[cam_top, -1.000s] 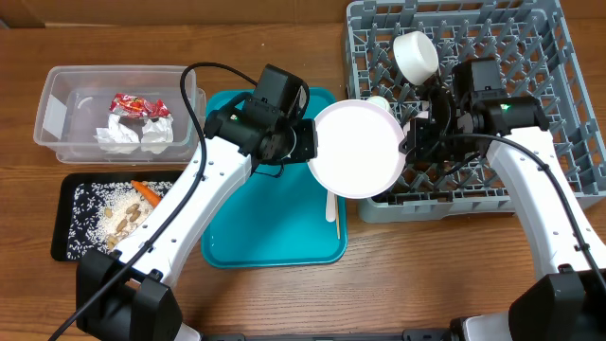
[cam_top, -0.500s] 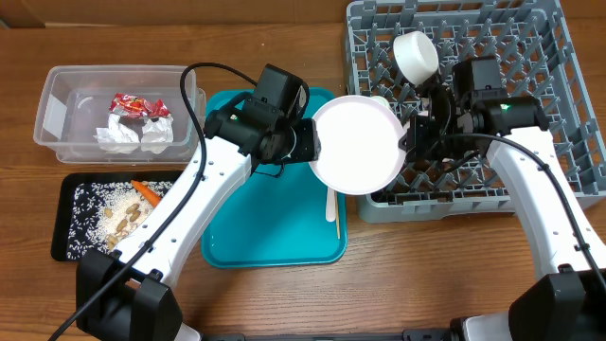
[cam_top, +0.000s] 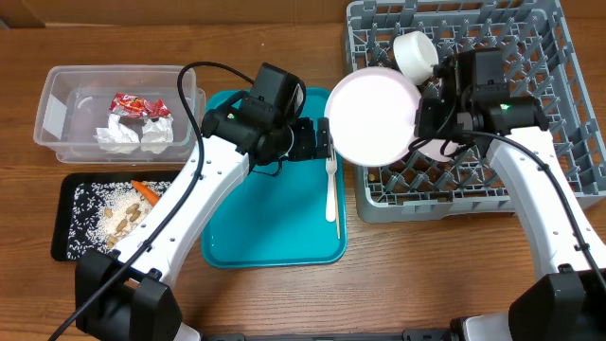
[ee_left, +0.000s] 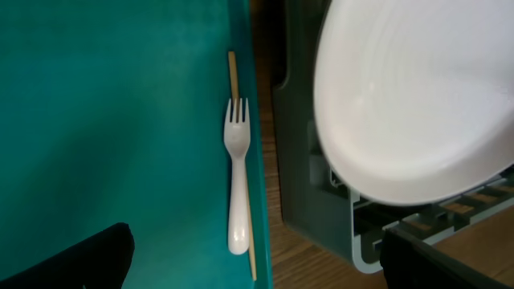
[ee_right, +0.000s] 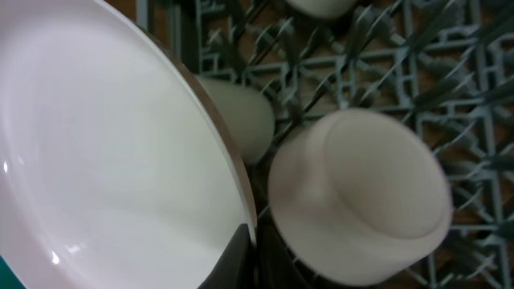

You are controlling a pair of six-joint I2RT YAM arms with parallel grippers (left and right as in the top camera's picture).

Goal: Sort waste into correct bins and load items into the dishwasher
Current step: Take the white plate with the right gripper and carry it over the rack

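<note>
Waste sorting looks finished: napkins (cam_top: 133,135) and the red wrapper (cam_top: 139,104) lie in the clear tub (cam_top: 55,114), and the carrot (cam_top: 145,192) and scraps (cam_top: 121,220) lie with the rice on the black tray (cam_top: 68,223). No waste shows anywhere else on the table. Loading is partly done. A white bowl (cam_top: 415,55) lies on its side among the pegs of the rack (cam_top: 530,38), and the right wrist view shows more pale cups or bowls there, though I cannot tell which is which. The plate (cam_top: 372,116) is the piece in hand. It is tilted up over the rack's left side, and the right gripper (cam_top: 423,118) is closed tight on its right rim. Whether its lower edge rests on the pegs I cannot tell, so I judge it not yet seated. The left gripper (cam_top: 320,140) hangs over the teal tray (cam_top: 256,227), just beside the plate's left rim, with its jaws spread wide and nothing in them. The fork (ee_left: 236,172) and the stick (ee_left: 233,72) lie side by side at the tray's right edge, untouched. What is left, as I judge it, is to stand the plate between pegs and then carry the fork and stick across to the rack.
</note>
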